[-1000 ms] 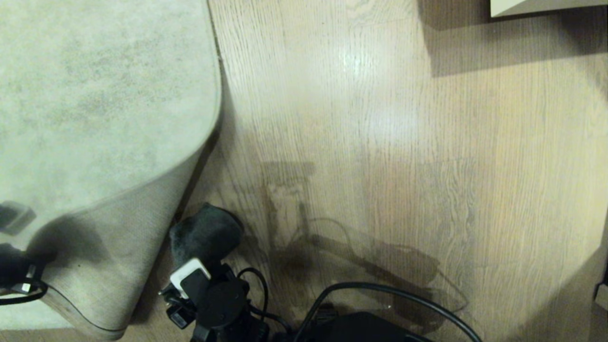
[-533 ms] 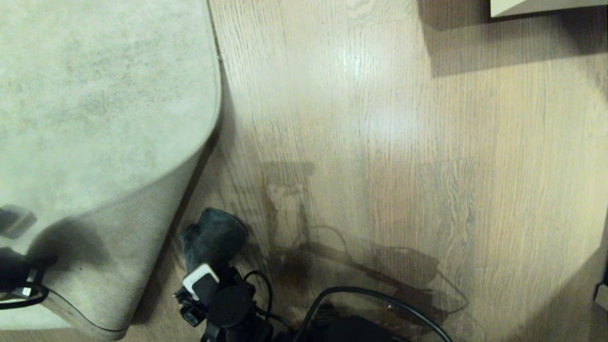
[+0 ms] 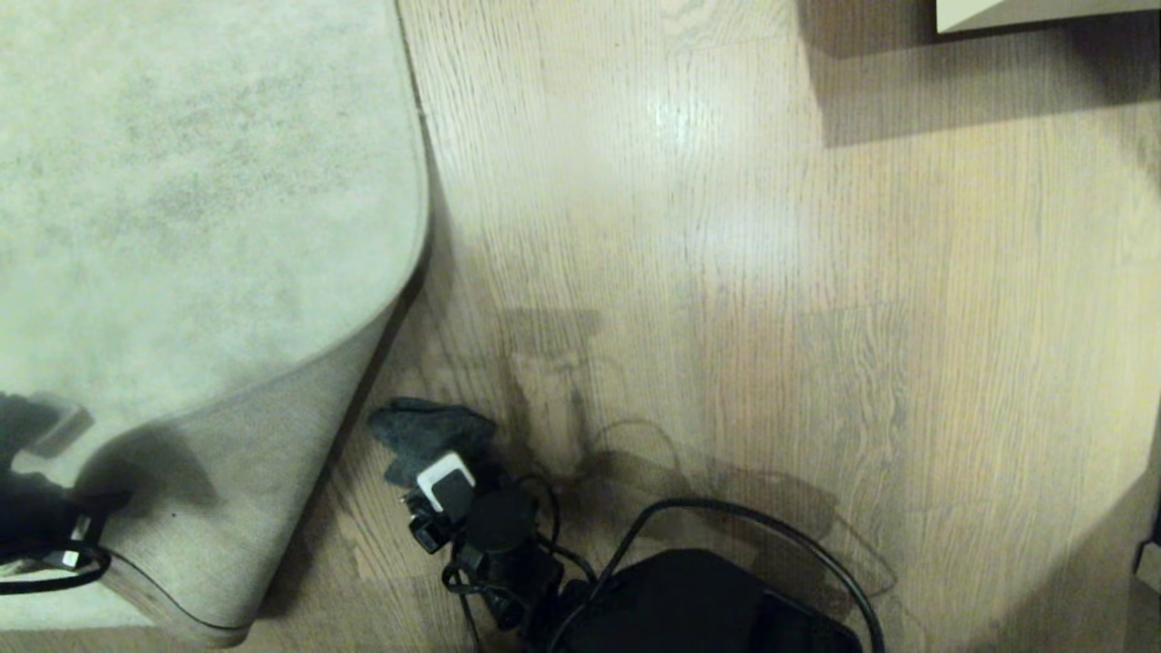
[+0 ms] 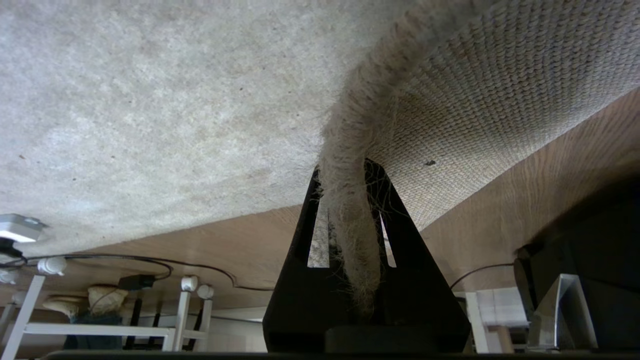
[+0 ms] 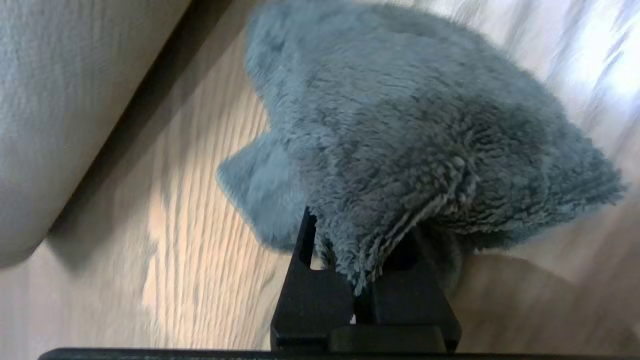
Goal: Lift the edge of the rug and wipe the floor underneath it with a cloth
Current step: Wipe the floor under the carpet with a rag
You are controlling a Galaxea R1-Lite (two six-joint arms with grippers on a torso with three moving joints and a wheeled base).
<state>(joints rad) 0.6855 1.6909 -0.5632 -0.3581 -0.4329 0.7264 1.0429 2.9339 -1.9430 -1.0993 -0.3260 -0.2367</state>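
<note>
The pale grey-beige rug fills the left of the head view. Its near corner is folded up, showing the woven backing. My left gripper at the far left is shut on the rug edge, whose fringe runs between the black fingers. My right gripper is shut on the dark teal cloth, which lies on the wood floor just right of the lifted fold. In the right wrist view the cloth spreads over the floor ahead of the right gripper.
A pale furniture corner sits at the far right with its shadow on the planks. Black cables and my dark base lie near the bottom. White furniture legs and a cable show beyond the rug.
My right gripper has lowered the cloth towards the floor, beside the lifted fold. The left gripper still holds the rug edge up.
</note>
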